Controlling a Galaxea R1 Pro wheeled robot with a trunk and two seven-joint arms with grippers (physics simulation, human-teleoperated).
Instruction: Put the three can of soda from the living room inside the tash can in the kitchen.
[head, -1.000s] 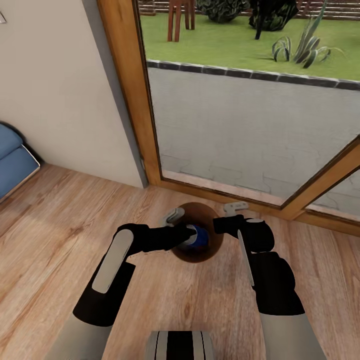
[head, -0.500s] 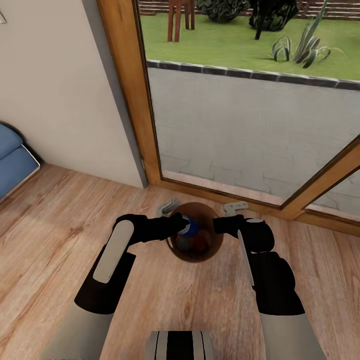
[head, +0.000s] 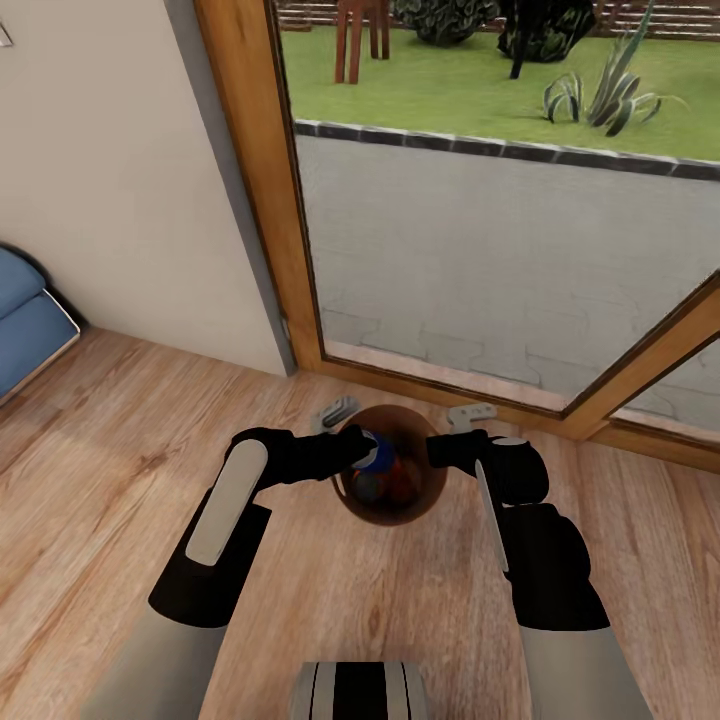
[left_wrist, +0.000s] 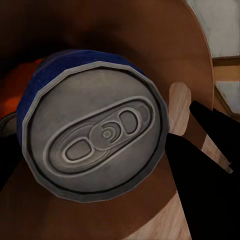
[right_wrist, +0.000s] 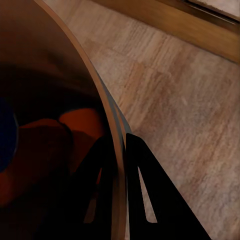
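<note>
The tash can (head: 396, 517), a round dark bin with a brown inside, stands on the wood floor between my arms. My right gripper (head: 436, 449) is shut on its rim; in the right wrist view the fingers (right_wrist: 134, 165) straddle the bin wall (right_wrist: 75, 75). My left gripper (head: 362, 451) is shut on a dark blue can of soda (head: 377, 452) over the bin's left side. The left wrist view shows that can's silvery top (left_wrist: 95, 135) between dark fingers (left_wrist: 195, 175). An orange can (head: 405, 482) lies inside the bin, also visible as an orange can (right_wrist: 80, 122) past the rim.
Wood-framed glass doors (head: 270, 200) rise just behind the bin. A pale wall (head: 110, 180) and a blue sofa (head: 25, 310) are at the left. Wood-plank floor (head: 100, 470) stretches left and toward me.
Over the last second my left gripper drew back toward the bin's left rim, lifting the blue can with it. In the last half second almost nothing moved. The right arm stayed put.
</note>
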